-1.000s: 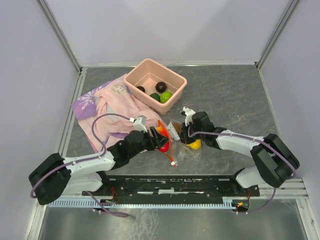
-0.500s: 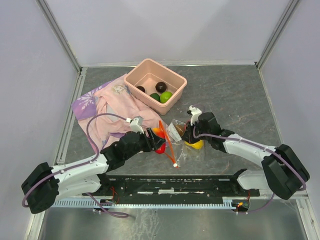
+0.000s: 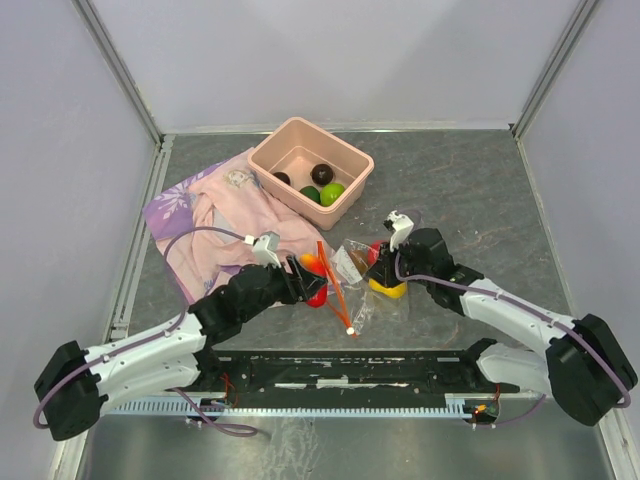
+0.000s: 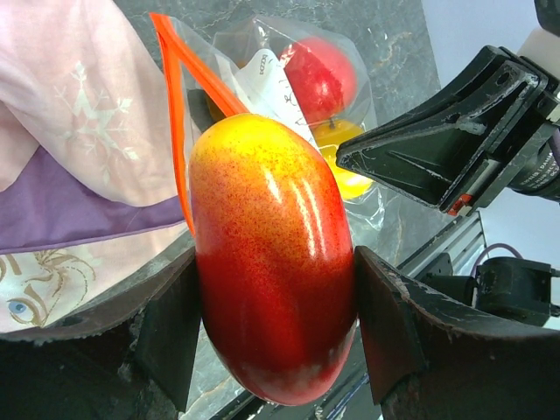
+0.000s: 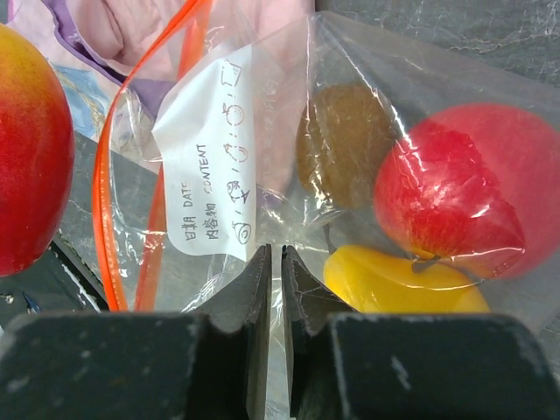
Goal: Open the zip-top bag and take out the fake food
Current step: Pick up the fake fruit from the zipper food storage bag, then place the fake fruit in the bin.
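Note:
The clear zip-top bag (image 3: 362, 268) with its orange-red zip strip (image 3: 332, 275) lies open between my grippers. My left gripper (image 3: 308, 283) is shut on a red-and-yellow mango (image 4: 271, 262), a piece of fake food held just left of the bag's mouth. My right gripper (image 3: 378, 268) is shut on the bag's plastic (image 5: 297, 210) near its white label (image 5: 210, 166). Inside the bag are a red apple (image 5: 459, 197), a yellow fruit (image 5: 398, 280) and a brown fruit (image 5: 343, 140).
A salmon-pink tub (image 3: 311, 170) at the back holds dark and green fruits (image 3: 325, 185). A pink-and-purple printed cloth (image 3: 220, 215) lies left of the bag. The metal rail (image 3: 350, 370) runs along the near edge.
My left gripper has risen slightly with the mango, still beside the bag's mouth. My right gripper has shifted slightly right, still pinching the bag.

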`<state>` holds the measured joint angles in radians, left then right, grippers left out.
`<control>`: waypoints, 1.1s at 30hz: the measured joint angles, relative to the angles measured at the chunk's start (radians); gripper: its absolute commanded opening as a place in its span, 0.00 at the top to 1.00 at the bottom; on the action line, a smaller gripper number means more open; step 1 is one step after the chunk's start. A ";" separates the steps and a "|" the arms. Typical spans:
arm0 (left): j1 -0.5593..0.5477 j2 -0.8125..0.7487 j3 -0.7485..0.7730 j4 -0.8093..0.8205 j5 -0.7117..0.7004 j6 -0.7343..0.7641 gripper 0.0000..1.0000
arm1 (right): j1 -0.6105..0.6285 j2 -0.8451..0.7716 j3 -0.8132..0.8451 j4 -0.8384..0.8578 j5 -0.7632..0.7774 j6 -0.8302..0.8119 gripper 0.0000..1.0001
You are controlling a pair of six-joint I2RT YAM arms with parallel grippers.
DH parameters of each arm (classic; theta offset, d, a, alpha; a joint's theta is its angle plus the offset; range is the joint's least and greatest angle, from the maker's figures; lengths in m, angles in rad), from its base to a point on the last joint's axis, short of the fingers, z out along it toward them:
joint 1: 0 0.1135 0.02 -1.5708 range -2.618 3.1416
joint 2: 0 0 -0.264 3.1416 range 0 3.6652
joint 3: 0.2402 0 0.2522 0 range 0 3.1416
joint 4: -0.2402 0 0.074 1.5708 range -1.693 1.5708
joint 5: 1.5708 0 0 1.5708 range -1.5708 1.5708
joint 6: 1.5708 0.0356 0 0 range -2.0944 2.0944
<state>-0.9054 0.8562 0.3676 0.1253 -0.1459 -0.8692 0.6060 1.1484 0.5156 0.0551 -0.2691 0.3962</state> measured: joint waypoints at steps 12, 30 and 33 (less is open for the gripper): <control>0.013 -0.019 0.084 -0.034 -0.001 0.055 0.70 | -0.005 -0.083 -0.019 -0.005 -0.001 0.000 0.83; 0.193 0.048 0.211 -0.034 0.104 0.138 0.75 | -0.017 -0.186 -0.037 -0.015 -0.004 0.004 0.82; 0.240 0.081 0.216 -0.011 0.143 0.139 0.75 | -0.019 -0.193 -0.040 -0.020 -0.004 0.004 0.82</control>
<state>-0.6659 0.9371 0.5838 0.1146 -0.0029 -0.7300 0.5869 0.9558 0.4759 0.0349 -0.2729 0.4004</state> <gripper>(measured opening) 0.705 0.178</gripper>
